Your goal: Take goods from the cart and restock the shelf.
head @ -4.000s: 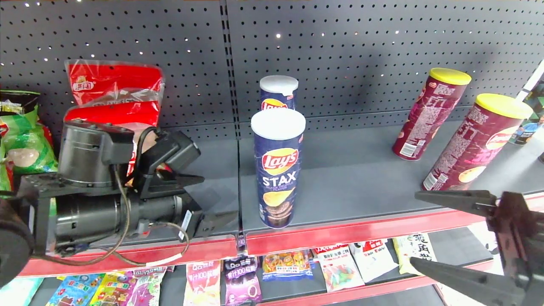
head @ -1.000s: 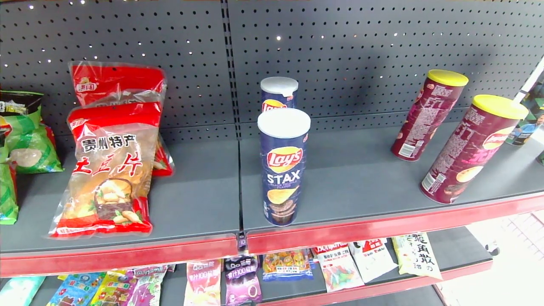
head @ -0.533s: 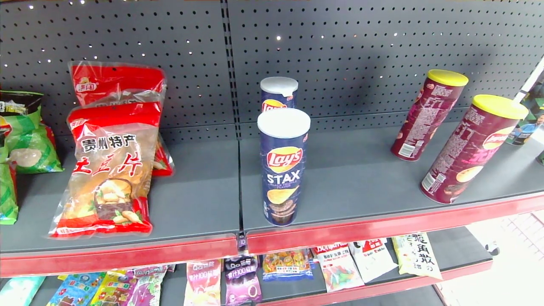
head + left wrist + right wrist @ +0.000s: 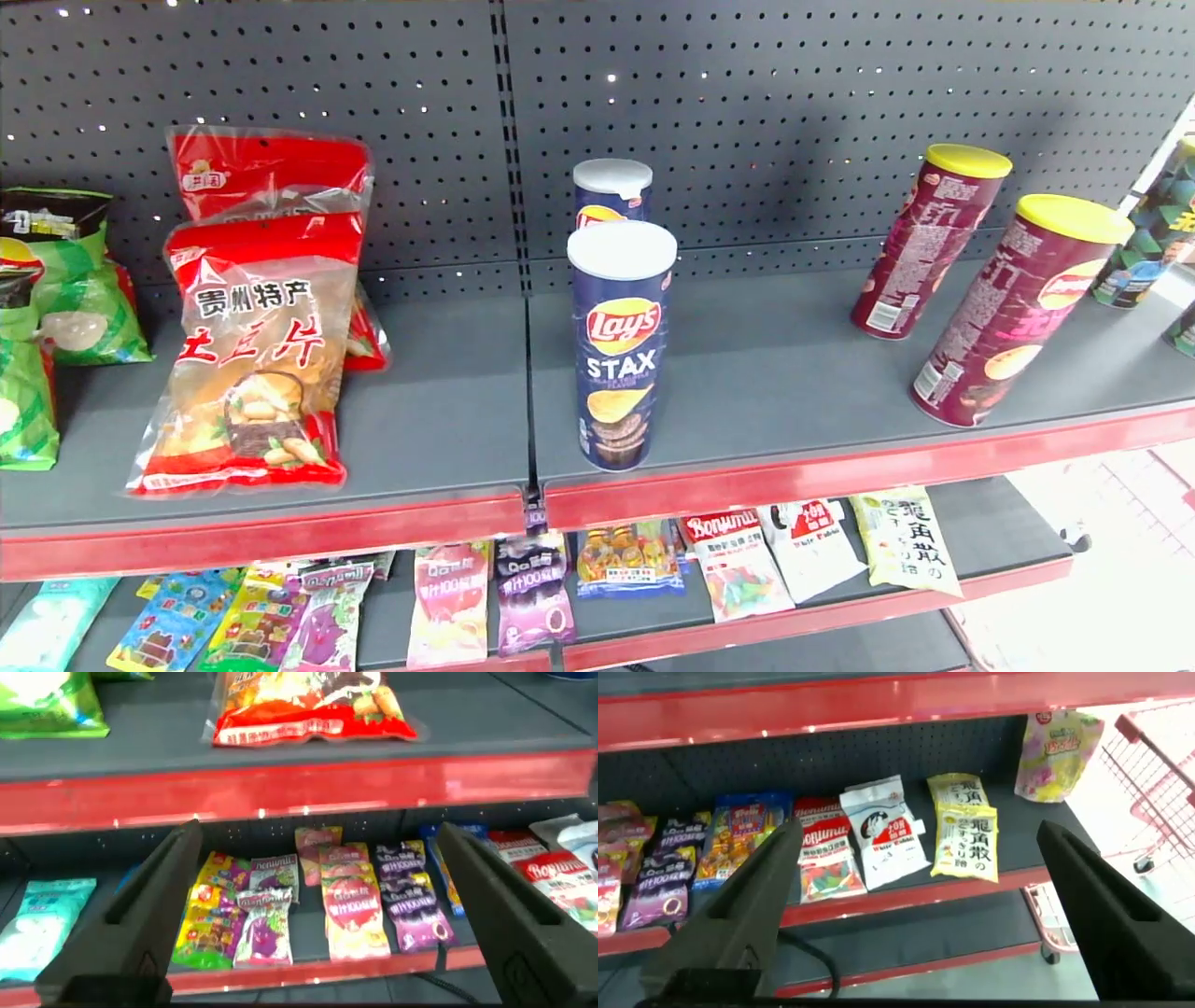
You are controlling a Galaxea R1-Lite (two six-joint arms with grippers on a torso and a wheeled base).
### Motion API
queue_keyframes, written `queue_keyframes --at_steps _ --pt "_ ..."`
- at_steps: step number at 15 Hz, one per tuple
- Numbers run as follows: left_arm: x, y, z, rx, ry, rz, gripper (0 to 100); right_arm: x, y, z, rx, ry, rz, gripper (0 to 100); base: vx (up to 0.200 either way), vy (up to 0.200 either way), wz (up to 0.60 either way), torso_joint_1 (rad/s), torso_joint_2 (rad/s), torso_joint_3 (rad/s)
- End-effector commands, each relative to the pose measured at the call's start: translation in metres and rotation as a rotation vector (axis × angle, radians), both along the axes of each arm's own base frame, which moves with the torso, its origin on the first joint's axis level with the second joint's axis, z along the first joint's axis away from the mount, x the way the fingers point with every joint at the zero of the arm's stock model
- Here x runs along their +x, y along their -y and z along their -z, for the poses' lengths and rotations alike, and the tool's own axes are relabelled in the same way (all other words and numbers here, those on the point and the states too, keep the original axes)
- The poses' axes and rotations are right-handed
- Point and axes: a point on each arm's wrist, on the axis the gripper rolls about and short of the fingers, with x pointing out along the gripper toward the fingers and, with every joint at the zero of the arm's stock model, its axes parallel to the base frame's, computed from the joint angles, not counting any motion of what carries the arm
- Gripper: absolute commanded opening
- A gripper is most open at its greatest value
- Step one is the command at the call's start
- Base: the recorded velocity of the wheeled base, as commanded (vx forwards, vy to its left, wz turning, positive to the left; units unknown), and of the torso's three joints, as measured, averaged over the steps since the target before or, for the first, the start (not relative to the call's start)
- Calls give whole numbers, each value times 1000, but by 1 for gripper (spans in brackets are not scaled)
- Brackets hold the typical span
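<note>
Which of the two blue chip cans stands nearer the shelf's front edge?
The front blue can, its whole label showing. It stands close to the red shelf lip and hides most of the rear blue can.

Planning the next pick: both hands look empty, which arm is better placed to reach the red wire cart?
Right, probably. The open, empty right hand faces the end of the lower shelf, where the red wire cart stands; the left hand, also open, faces colourful candy bags farther along.
</note>
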Motion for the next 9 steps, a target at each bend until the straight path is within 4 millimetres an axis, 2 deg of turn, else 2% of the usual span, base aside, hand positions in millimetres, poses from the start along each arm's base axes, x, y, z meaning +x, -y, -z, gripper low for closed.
queue_keyframes --at_steps 1,8,9 --pt "0 0 0 0 -2 1 100 0 0 0 2 -4 3 100 0 0 0 0 0 0" --pt "0 0 0 0 -2 1 100 0 0 0 2 -5 2 100 0 0 0 0 0 0" --pt "0 0 0 0 -2 1 100 0 0 0 2 -5 2 100 0 0 600 2 12 7"
